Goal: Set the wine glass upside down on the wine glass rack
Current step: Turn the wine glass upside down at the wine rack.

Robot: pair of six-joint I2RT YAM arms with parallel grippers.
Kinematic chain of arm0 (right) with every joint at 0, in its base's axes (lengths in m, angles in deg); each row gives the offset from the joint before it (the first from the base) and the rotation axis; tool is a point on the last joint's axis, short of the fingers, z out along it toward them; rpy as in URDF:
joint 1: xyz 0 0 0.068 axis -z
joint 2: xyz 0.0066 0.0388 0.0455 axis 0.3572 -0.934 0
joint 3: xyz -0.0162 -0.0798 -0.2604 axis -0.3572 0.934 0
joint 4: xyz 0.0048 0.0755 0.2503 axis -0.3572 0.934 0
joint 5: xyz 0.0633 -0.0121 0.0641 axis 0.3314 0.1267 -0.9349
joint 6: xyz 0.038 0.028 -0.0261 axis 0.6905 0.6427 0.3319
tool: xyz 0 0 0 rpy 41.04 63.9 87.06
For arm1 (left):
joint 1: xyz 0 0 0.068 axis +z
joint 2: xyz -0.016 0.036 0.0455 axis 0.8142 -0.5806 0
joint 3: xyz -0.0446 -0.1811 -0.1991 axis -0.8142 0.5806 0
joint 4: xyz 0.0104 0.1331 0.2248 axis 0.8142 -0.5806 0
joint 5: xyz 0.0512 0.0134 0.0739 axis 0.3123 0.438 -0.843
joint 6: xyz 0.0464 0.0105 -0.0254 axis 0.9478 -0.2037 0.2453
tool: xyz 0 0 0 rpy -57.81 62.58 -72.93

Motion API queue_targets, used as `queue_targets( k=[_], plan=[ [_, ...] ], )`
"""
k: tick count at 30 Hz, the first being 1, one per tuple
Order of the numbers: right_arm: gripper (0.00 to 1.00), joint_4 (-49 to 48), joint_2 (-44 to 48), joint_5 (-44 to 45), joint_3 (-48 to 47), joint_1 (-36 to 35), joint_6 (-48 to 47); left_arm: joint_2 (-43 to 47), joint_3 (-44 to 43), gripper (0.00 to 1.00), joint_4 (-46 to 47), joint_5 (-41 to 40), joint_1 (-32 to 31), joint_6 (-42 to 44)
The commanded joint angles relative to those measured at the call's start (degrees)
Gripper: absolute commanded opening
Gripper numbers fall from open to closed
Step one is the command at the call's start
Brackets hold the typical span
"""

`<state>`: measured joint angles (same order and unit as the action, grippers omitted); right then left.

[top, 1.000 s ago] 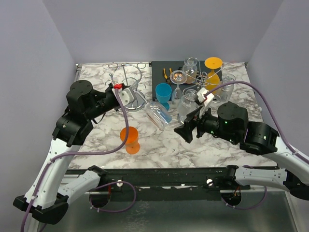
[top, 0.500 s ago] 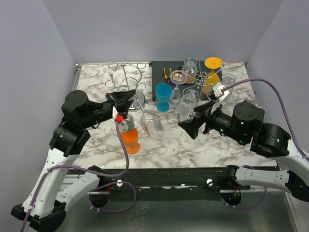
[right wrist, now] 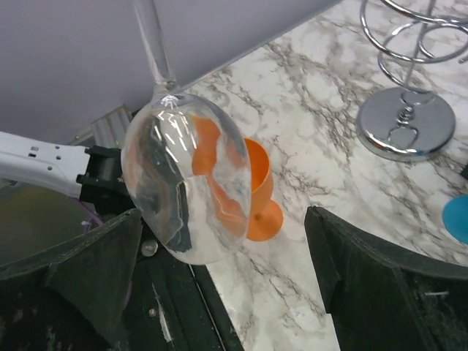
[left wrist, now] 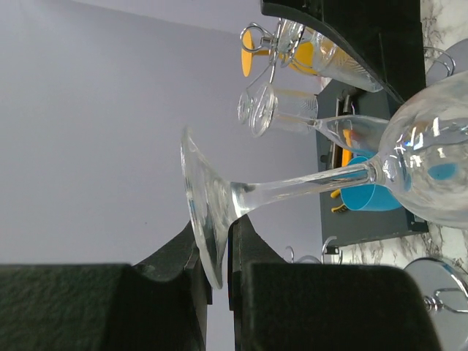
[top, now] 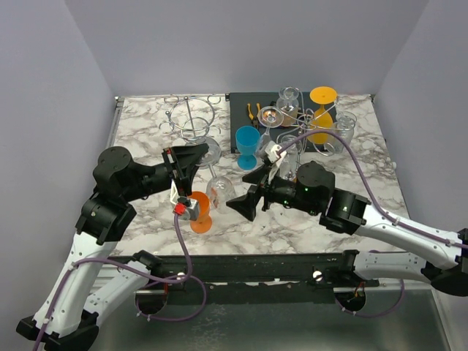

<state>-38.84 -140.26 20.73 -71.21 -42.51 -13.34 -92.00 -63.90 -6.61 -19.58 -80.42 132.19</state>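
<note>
Wine glass (left wrist: 307, 183): foot pinched in left end effector (left wrist: 217, 247). Right end effector (right wrist: 221, 216): spread wide, facing bowl at frame centre. Advise gentle closure before left releases.

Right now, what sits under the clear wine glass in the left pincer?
An orange goblet standing on the marble table, right below the wine glass bowl. Part of it shows only blurred through the glass.

From above and behind we look down over the whole table (top: 146, 121). Our left wrist view lies rolled sideways, close on the glass (left wrist: 292, 189). Our right wrist view looks down, close. All three share that glass.
</note>
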Motion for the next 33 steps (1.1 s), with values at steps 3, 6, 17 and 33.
queue_targets(
  k=[3, 6, 17, 33],
  plan=[
    [1.00, -20.9, -0.4, -9.7, 6.8, -0.5, -0.4, 1.5, 1.0, 0.00, 2.8, 3.7, -0.1, 4.0],
    [1.00, -23.1, -2.4, -11.0, 8.1, -0.5, 0.6, 1.6, 1.4, 0.00, 2.8, 4.3, -0.1, 4.6],
    [0.99, -30.3, -8.8, -12.8, 9.8, -0.5, 2.2, 2.4, 3.1, 0.00, 3.3, 4.3, -0.1, 6.6],
    [0.32, -26.6, -7.9, -7.6, 11.2, -0.5, 0.8, 4.7, 6.5, 0.20, 8.9, 2.6, -0.1, 1.6]
  ],
)
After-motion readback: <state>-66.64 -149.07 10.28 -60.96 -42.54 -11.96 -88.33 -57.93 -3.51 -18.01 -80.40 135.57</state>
